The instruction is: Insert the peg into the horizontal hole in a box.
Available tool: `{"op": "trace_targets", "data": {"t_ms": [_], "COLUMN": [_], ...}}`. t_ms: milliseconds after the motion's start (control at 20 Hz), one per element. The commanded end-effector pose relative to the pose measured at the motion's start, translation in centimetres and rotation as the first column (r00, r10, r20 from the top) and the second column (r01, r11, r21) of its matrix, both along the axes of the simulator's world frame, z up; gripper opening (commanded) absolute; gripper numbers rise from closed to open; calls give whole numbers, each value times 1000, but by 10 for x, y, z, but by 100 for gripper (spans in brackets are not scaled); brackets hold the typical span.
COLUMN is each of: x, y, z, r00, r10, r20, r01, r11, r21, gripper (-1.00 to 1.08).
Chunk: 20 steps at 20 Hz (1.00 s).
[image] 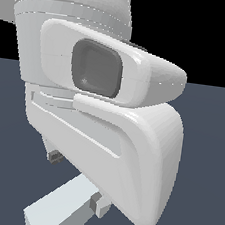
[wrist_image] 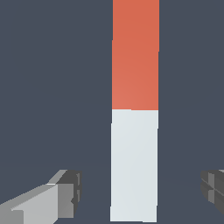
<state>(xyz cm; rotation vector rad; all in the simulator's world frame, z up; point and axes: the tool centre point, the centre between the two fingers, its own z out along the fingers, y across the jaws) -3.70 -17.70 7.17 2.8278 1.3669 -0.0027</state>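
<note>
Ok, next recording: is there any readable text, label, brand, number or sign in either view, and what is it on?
None. No text, label, number or sign shows in either view.
The peg is plain red and pale grey-white.
The arm's white housing bears no brand or marking.
The pincer fingers are plain grey.
The dark floor is blank.

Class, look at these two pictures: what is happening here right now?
A white robot arm hangs over a long square bar, pale grey-white with a red end, lying on the dark floor. Its pincer is open, one finger on each side of the bar's pale part, not touching. No box is in view.
</note>
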Motion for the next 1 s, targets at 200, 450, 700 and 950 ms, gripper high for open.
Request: {"op": "trace_targets", "data": {"t_ms": [200,450,700,950], "x": [-2,-2,-3,-3], "y": [-1,-3,-2,-1], "z": [-2,-5,-25,-47], "r00": [1000,1000,1000,1000], "r10": [-12,-15,-13,-11], "r20": [1,1,1,1], "r01": [12,15,13,11], "r11": [1000,1000,1000,1000], "r21": [1,1,1,2], "gripper": [100,100,100,100]}}
